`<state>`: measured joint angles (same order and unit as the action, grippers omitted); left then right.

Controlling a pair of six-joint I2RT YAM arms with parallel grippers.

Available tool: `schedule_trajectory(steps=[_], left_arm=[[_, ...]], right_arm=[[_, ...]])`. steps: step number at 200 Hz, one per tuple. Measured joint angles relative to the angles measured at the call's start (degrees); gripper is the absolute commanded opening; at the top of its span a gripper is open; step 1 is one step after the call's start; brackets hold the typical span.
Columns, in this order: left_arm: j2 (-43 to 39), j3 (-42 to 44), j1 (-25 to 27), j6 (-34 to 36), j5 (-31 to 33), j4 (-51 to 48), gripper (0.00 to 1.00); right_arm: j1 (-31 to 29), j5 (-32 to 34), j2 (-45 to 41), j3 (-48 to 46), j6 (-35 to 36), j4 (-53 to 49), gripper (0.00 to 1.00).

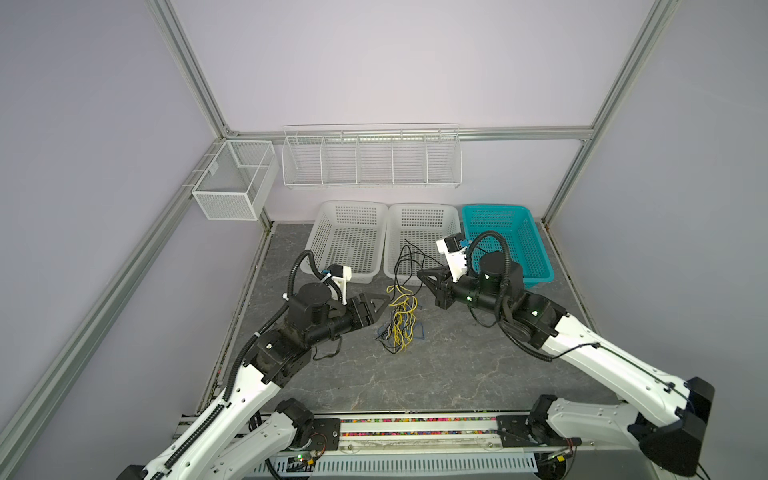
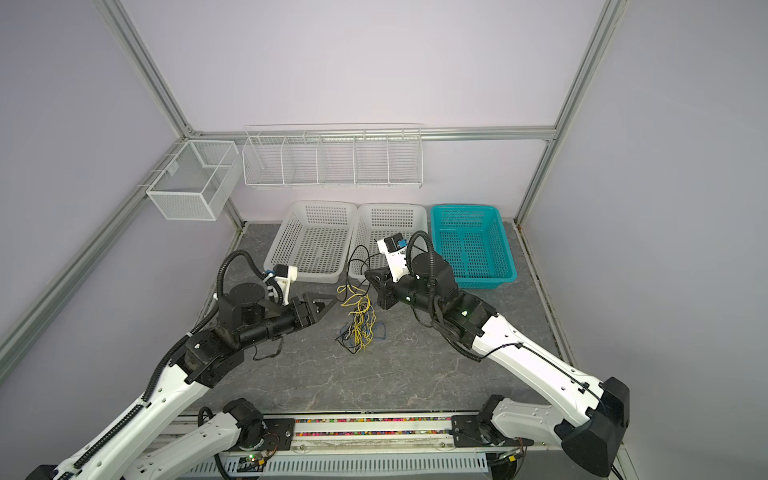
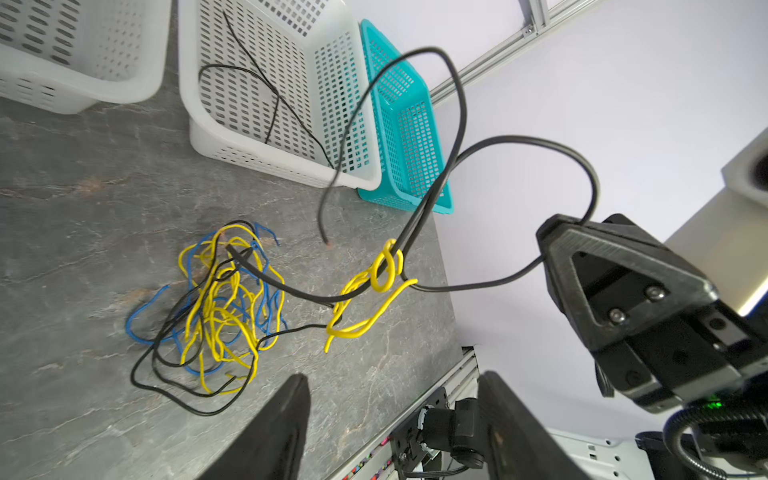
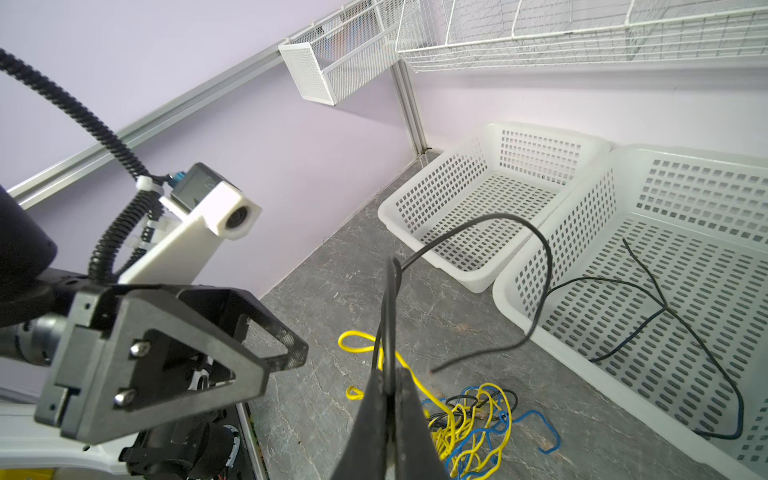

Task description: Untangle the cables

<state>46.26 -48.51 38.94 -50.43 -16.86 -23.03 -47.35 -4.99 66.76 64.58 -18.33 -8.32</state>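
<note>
While the right pincer [image 1: 421,274], angled inward above the counter [image 1: 415,374], pinches a black cable [image 3: 519,138] rising from the heap, the left pincer [image 1: 383,300] hangs spread and empty just beside the heap. Black, yellow and blue cables [image 1: 401,320] lie tangled mid-counter, toward its back edge, before the middle white basket [image 1: 424,206].

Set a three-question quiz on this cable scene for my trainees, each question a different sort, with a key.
1. True or false: the right gripper is shut on a black cable.
2. Which basket has a second black cable lying in it? A teal, B middle white basket, C left white.
3. Fill in: the yellow cable is knotted round a ___ cable.
Key: 1 true; 2 B; 3 black.
</note>
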Motion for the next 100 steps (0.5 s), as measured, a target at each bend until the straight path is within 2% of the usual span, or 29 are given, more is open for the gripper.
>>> schedule_trajectory(steps=[42,100], left_arm=[[3.1,1.2,4.5,-1.0,-1.0,5.5,0.63],[3.8,2.0,4.7,0.6,0.7,5.0,0.54]], right_arm=[[0.0,0.3,-0.1,1.8,0.2,-2.1,0.07],[0.0,0.2,-0.6,3.0,0.1,-3.9,0.07]])
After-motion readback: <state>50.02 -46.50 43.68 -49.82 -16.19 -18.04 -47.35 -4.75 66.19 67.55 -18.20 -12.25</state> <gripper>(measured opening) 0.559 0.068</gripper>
